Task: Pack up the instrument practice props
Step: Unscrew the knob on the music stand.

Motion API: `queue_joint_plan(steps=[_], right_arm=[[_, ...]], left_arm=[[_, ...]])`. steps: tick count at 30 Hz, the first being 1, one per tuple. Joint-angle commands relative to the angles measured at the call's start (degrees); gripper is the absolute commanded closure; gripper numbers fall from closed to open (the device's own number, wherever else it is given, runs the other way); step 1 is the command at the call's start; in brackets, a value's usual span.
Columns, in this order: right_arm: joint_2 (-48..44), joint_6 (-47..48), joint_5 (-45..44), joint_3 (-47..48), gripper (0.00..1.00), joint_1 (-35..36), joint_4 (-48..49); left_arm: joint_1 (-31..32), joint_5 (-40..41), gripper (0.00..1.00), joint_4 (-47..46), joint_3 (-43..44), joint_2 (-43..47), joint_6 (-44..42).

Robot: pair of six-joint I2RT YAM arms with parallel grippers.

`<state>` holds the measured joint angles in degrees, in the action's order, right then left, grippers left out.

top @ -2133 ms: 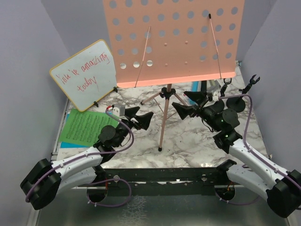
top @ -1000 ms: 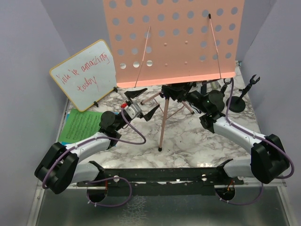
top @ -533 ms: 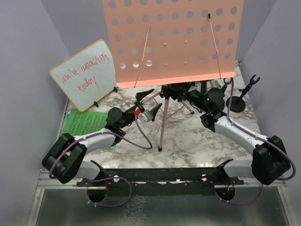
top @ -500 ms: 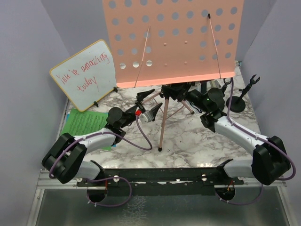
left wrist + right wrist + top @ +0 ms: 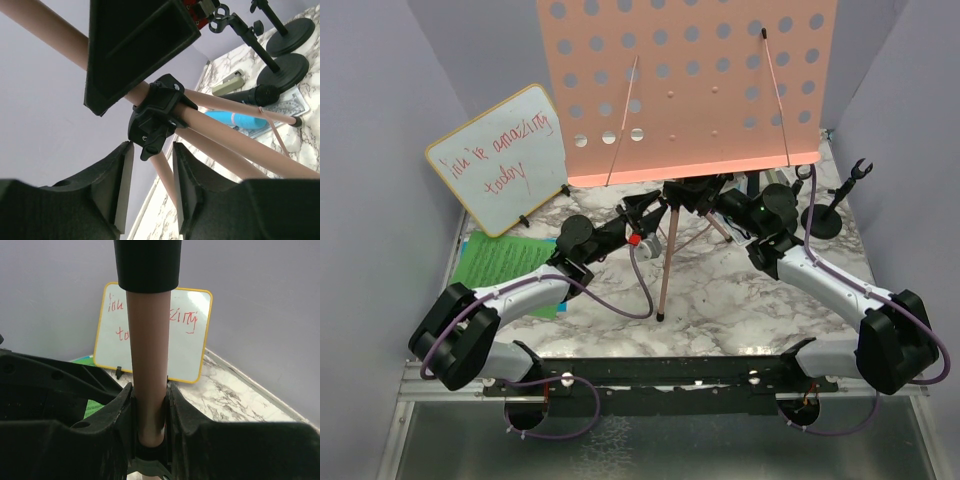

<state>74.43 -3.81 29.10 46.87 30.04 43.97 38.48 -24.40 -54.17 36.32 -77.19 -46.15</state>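
Reaching further in than a second ago, the left arm now stretches high above the marble tabletop (image 5: 740, 300) to the pink tripod music holder (image 5: 690, 90). Its perforated tray stands upright above both arms. The left fingers (image 5: 117, 185) have narrowed but stand apart, either side of the black hub (image 5: 157, 115) where the legs meet. The right fingers (image 5: 112, 420) are clamped on the pink pole. The blue microphone (image 5: 235, 120) and black microphone (image 5: 255, 95) lie by the mic holders (image 5: 825, 215) at back right. The green music sheet (image 5: 500, 270) lies on the left, before the whiteboard (image 5: 500, 160).
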Motion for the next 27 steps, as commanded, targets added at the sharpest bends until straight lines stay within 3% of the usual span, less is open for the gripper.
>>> queue_joint_plan(steps=[1,4,6,16,27], right_arm=[[0.41,2.14,2.10,0.83,0.99,0.35,-4.85],[0.38,2.14,2.31,0.97,0.99,0.33,-5.07],[0.38,2.29,2.30,1.18,0.99,0.32,-5.63],[1.02,2.67,2.80,2.04,0.99,0.38,-7.40],[1.37,2.93,3.15,2.29,0.99,0.40,-8.02]], left_arm=[[0.46,-0.76,0.62,4.20,1.78,1.58,-1.81],[0.46,-1.40,0.70,5.60,2.22,1.65,-1.07],[0.46,-2.07,0.71,6.06,2.22,1.90,-0.60],[0.46,-2.96,0.63,6.10,2.44,3.32,0.29],[0.46,-4.03,0.64,6.10,2.75,3.80,1.80]])
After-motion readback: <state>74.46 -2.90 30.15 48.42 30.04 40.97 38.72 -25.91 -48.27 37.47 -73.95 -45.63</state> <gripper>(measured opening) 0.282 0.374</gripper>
